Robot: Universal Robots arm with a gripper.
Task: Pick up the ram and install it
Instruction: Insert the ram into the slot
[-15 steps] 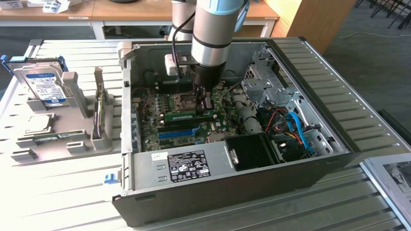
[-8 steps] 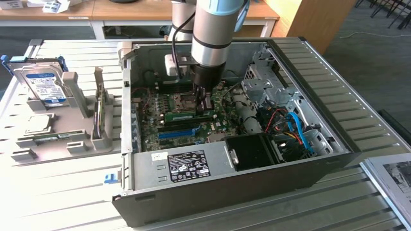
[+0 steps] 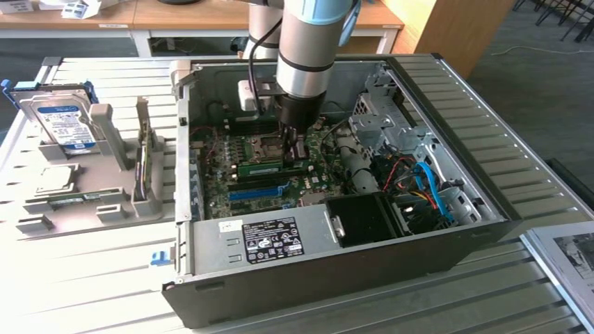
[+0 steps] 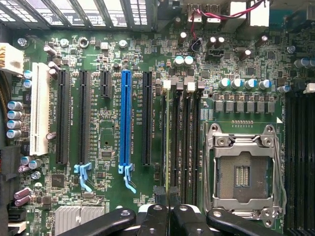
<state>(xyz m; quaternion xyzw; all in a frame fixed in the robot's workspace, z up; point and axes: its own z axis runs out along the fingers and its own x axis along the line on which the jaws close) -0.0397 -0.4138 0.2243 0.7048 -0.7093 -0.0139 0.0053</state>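
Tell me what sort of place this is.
Probably a robotics lab or workshop set up for computer assembly: a silver-grey robot arm reaches into an open black desktop computer case on a slatted metal table, with wooden desks behind.

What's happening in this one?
A robot arm has its gripper down inside an open computer case, closed on the ram. The green stick stands on edge at the memory slots, beside the empty processor socket. Whether it is fully seated cannot be told. A hard drive stands in a grey holder outside the case, at the exterior view's left.
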